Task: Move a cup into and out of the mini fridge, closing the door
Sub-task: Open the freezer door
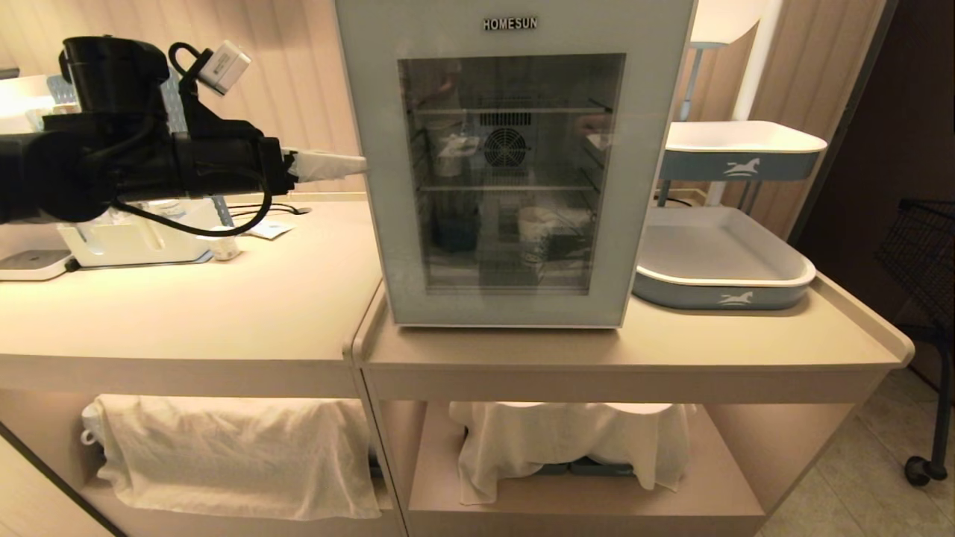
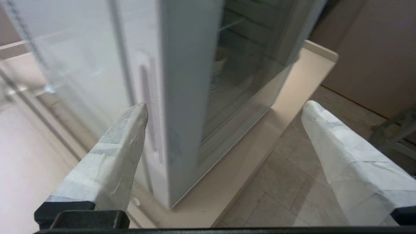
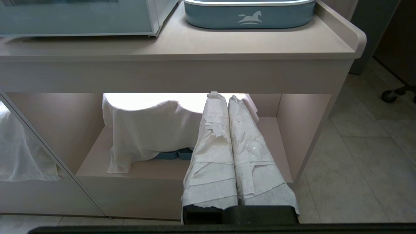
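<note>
Cup [image 1: 534,233] sits inside mini fridge [image 1: 515,160], behind closed door [image 1: 373,186]. Left gripper [image 2: 224,107], fingers wide apart, straddles door's edge; holds nothing. Right gripper [image 3: 221,95] parked low w/ fingers together.

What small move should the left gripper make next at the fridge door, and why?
Probably ease one finger into the recessed handle slot on the door edge, then pull. The door looks shut, the cup shows dimly behind the glass, and the open left gripper has one finger right beside that slot.

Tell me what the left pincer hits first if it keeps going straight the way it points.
Probably the mini fridge: the open left pincer straddles its front left corner, one fingertip already near the side wall by the door.
</note>
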You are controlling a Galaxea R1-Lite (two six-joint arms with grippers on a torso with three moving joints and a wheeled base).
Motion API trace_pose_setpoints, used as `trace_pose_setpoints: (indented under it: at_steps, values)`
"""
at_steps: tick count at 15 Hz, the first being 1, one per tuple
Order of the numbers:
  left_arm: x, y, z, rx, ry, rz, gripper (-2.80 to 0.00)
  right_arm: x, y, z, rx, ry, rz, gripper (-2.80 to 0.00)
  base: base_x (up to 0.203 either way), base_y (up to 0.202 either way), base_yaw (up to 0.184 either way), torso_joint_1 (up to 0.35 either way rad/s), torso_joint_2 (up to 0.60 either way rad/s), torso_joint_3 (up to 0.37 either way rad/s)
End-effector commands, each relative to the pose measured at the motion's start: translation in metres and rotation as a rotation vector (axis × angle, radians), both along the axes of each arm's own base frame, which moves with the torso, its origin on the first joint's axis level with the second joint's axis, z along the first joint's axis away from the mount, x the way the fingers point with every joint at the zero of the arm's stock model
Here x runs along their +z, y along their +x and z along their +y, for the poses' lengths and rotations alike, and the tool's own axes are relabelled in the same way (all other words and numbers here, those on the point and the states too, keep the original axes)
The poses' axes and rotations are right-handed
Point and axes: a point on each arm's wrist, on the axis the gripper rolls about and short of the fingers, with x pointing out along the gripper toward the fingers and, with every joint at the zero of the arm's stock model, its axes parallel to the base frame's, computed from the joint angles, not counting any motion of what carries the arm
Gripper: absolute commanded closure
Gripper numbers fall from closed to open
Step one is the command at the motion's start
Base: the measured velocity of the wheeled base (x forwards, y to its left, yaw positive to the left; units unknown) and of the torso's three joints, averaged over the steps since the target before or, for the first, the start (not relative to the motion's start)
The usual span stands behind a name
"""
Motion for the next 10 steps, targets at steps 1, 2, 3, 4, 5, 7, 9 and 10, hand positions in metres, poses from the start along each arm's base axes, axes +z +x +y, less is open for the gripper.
trace_pose_setpoints:
  at_steps: [1, 2, 3, 4, 5, 7, 9, 10]
  values:
    - [-0.001, -0.001, 0.003, 0.021, 0.002, 0.0, -2.8, 0.0, 0.0, 0.0, 0.001, 0.0, -0.001, 0.0, 0.0, 0.0, 0.0, 0.0, 0.0, 0.0]
    - [-0.002, 0.002, 0.004, 0.04, 0.005, 0.001, -2.8, 0.0, 0.0, 0.0, 0.0, 0.0, -0.001, 0.0, 0.0, 0.0, 0.0, 0.0, 0.0, 0.0]
    - [-0.002, 0.005, 0.004, 0.052, 0.007, -0.004, -2.8, 0.0, 0.0, 0.0, 0.001, 0.0, -0.001, 0.0, 0.0, 0.0, 0.0, 0.0, 0.0, 0.0]
    - [-0.002, 0.008, 0.004, 0.061, 0.009, -0.006, -2.8, 0.0, 0.0, 0.0, 0.0, 0.0, -0.001, 0.0, 0.0, 0.0, 0.0, 0.0, 0.0, 0.0]
    - [-0.003, 0.009, 0.004, 0.063, 0.013, -0.01, -2.8, 0.0, 0.0, 0.0, 0.0, 0.0, -0.001, 0.0, 0.0, 0.0, 0.0, 0.0, 0.0, 0.0]
    - [-0.006, 0.012, 0.005, 0.091, 0.027, -0.016, -2.8, 0.0, 0.0, 0.0, 0.0, 0.0, -0.001, 0.0, 0.0, 0.0, 0.0, 0.0, 0.0, 0.0]
    - [-0.01, 0.016, 0.005, 0.1, 0.028, -0.01, -2.8, 0.0, 0.0, 0.0, 0.002, 0.0, -0.001, 0.0, 0.0, 0.0, 0.0, 0.0, 0.0, 0.0]
    - [-0.008, 0.017, 0.004, 0.099, 0.027, -0.016, -2.8, 0.0, 0.0, 0.0, 0.0, 0.0, -0.001, 0.0, 0.0, 0.0, 0.0, 0.0, 0.0, 0.0]
